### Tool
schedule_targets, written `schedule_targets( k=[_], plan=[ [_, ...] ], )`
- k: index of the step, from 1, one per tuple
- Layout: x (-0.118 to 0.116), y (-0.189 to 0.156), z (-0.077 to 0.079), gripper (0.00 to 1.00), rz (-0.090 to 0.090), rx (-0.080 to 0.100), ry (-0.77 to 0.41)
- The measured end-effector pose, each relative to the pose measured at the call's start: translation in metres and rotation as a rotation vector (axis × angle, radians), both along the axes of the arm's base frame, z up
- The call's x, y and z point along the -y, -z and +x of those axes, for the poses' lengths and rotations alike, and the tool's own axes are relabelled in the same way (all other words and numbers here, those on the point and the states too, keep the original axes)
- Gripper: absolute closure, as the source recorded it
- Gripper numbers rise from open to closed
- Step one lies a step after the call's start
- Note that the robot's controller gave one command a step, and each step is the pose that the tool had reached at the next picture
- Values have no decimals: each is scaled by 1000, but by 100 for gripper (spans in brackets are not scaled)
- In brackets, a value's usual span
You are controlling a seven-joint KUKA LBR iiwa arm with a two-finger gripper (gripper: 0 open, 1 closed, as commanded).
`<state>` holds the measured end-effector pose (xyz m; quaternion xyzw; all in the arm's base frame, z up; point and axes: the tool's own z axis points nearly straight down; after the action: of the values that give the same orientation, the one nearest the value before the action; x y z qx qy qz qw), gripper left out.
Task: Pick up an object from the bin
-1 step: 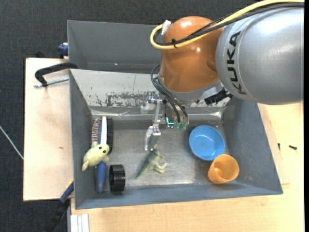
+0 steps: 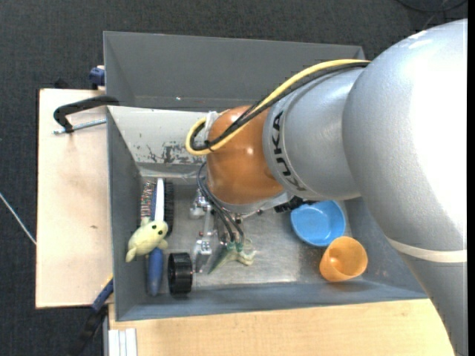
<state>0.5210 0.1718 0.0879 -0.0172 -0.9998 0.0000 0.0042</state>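
Though my claw (image 2: 210, 249) hangs right of the black round cap (image 2: 179, 273), by a crumpled green-white scrap (image 2: 240, 254), I can't tell its opening.

This looks like a robot lab. A big silver robot arm (image 2: 386, 124) with a yellow cable (image 2: 312, 73) hangs down into a grey metal bin (image 2: 223, 65). Dark carpet (image 2: 223, 2) lies around it.

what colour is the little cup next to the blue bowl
Orange; the cup shows best in the camera view, beside the blue bowl.
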Motion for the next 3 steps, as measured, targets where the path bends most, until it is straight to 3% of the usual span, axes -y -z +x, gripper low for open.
schedule_targets(
  k=[1, 2, 3],
  plan=[
    [-35, -34, -30, 0, 2, 9, -126],
    [-46, 13, -14, 0, -10, 8, -489],
    [-44, 13, -15, 100, -13, 1, -494]
  ],
)
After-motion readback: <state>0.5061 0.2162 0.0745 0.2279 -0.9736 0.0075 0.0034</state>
